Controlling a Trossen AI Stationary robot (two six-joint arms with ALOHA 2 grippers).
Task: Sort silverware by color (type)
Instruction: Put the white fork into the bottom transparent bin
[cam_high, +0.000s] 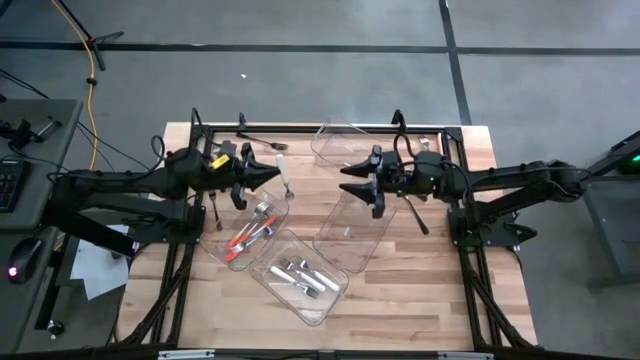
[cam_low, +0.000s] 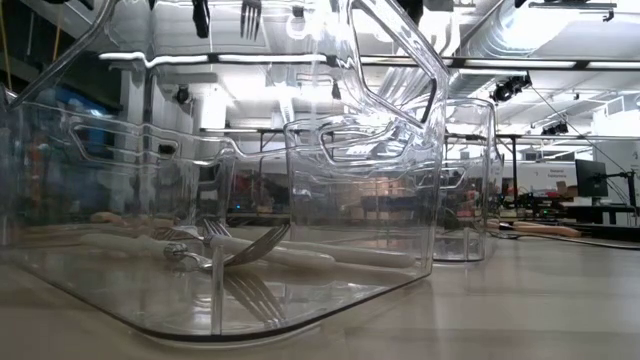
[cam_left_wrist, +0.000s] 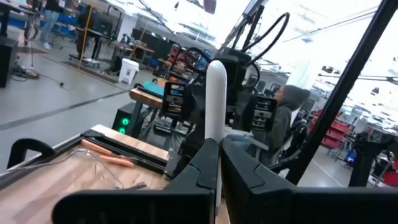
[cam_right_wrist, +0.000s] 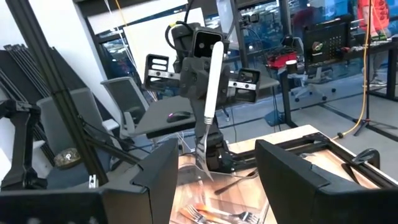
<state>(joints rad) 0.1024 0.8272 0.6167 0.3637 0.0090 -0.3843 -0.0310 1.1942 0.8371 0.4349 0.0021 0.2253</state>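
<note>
My left gripper (cam_high: 272, 172) is shut on a white-handled fork (cam_right_wrist: 210, 87), held up above the table between the two arms, over the far end of a clear bin of orange-handled silverware (cam_high: 245, 238). My right gripper (cam_high: 347, 181) faces it from the table's right, open (cam_right_wrist: 214, 174) and holding nothing. Another clear bin (cam_high: 325, 310) near the front holds white-handled forks (cam_low: 230, 250) lying on its floor. Black pieces lie on the bare table at the right (cam_high: 415, 215), at the far edge (cam_high: 262, 143) and at the left (cam_high: 217, 212). My left gripper pinches the fork's white handle (cam_left_wrist: 215, 134) between its two fingers, toward the handle's lower end. The fingers come level from the table's left and lie across the fork. The fork stands nearly upright and clear of everything, handle up, metal tines (cam_right_wrist: 202, 158) hanging down.
A clear bin (cam_high: 345, 245) lies under my right gripper and another (cam_high: 335, 140) at the far edge. Dark frame rails run along the table's far and side edges. A person sits beyond the table (cam_left_wrist: 289, 118). Bare wood shows along the near edge.
</note>
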